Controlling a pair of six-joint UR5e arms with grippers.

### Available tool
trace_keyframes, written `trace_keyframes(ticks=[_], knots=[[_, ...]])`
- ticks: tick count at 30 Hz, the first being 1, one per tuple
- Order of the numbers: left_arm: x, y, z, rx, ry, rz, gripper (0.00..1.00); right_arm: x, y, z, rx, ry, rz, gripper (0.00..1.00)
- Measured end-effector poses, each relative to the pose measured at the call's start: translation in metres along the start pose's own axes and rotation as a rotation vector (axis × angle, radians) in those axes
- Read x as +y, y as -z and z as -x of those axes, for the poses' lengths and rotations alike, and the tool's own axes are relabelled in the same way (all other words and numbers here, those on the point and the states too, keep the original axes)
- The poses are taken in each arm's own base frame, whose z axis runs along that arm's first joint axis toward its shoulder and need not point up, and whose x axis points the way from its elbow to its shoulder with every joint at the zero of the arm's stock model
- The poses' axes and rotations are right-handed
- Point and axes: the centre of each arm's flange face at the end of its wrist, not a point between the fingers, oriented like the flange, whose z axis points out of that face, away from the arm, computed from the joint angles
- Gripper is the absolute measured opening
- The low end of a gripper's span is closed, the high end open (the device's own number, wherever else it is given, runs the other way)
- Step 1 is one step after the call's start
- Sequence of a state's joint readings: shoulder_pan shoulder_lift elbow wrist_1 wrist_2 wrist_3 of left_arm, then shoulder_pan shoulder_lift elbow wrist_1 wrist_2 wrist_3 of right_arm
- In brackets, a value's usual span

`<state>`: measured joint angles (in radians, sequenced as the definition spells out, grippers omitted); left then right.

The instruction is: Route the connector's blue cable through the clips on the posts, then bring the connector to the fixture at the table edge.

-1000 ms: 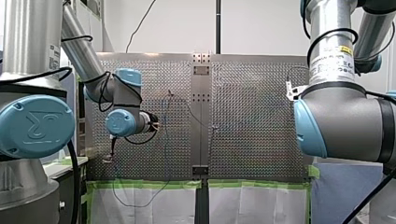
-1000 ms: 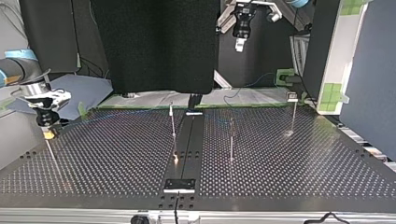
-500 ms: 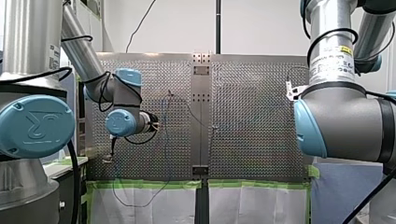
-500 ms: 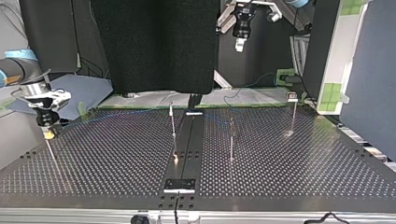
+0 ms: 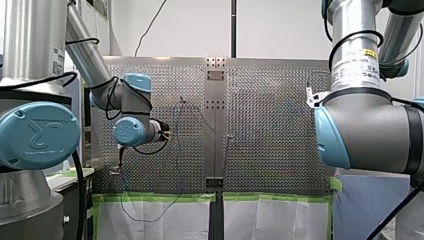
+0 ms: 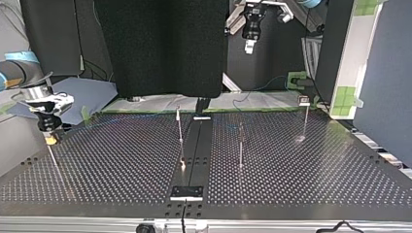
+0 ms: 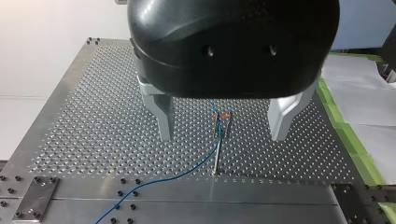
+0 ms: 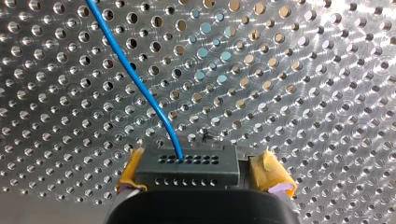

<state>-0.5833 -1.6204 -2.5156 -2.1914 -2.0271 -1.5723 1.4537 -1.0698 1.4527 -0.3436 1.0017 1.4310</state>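
Silver perforated metal table (image 5: 270,125) fills the scene, with green tape (image 5: 160,197) along its near edge in the front view. My left arm (image 5: 131,131) reaches in from that view's left; my right arm (image 5: 365,130) bulks large at the right and hides its own gripper there. Only the top view shows both ends at once: my right gripper (image 6: 50,140) low over the table at that view's left, my left gripper (image 6: 250,46) high above the far edge, right of centre, the two well apart. Three thin upright metal posts (image 6: 240,145) stand across the middle in that view. The left wrist view alone shows my left gripper's metal fingers (image 7: 163,116) spread apart, hanging above one post; the thin blue cable (image 7: 187,170) meets the small clip (image 7: 223,115) at its top. The right wrist view alone shows the yellow pads (image 8: 273,175) clamped on the dark grey rectangular connector (image 8: 187,168), the cable rising from its upper row of holes. A white label with a yellow patch (image 5: 357,65) sits on my right arm; its writing is too small to read
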Motion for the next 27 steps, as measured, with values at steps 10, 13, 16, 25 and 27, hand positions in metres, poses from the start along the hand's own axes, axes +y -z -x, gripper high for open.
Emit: trace_keyframes(ticks=[10, 13, 16, 25, 27], knots=[[0.0000, 0.0000, 0.0000, 0.000, 0.000, 0.000, 1.00, 0.0000, 0.0000, 0.0000, 0.000, 0.000, 0.000, 1.00], [0.0000, 0.0000, 0.0000, 0.000, 0.000, 0.000, 1.00, 0.0000, 0.0000, -0.0001, 0.000, 0.000, 0.000, 1.00], [0.0000, 0.0000, 0.0000, 0.000, 0.000, 0.000, 1.00, 0.0000, 0.0000, -0.0001, 0.000, 0.000, 0.000, 1.00], [0.0000, 0.0000, 0.0000, 0.000, 0.000, 0.000, 1.00, 0.0000, 0.0000, -0.0001, 0.000, 0.000, 0.000, 1.00], [0.0000, 0.0000, 0.0000, 0.000, 0.000, 0.000, 1.00, 0.0000, 0.0000, -0.0001, 0.000, 0.000, 0.000, 1.00]])
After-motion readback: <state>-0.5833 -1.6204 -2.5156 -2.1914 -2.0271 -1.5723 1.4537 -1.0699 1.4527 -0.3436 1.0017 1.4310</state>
